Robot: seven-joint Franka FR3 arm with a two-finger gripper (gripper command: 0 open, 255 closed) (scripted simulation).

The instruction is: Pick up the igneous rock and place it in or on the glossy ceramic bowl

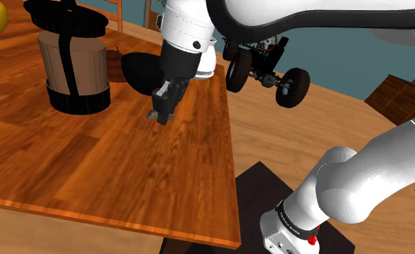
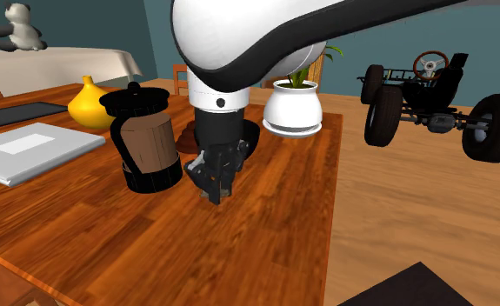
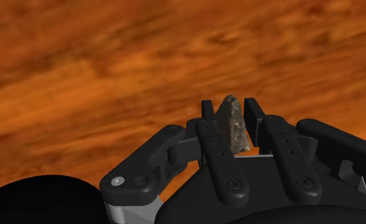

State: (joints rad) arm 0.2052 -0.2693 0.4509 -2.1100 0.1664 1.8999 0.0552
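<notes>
Hand (image 3: 228,109): open around the rock, poised low over the tabletop (image 1: 90,166).
Rock (image 3: 233,126): grey-brown, standing between both open fingers.
Bowl (image 1: 142,70): black, stood just behind the hand.

No legible text, label, number or sign is showing in any view. In the shoulder view, the black band (image 1: 294,213) on the white arm (image 1: 364,177) is carrying small white marks, possibly lettering, but they are appearing too small to read.
</notes>
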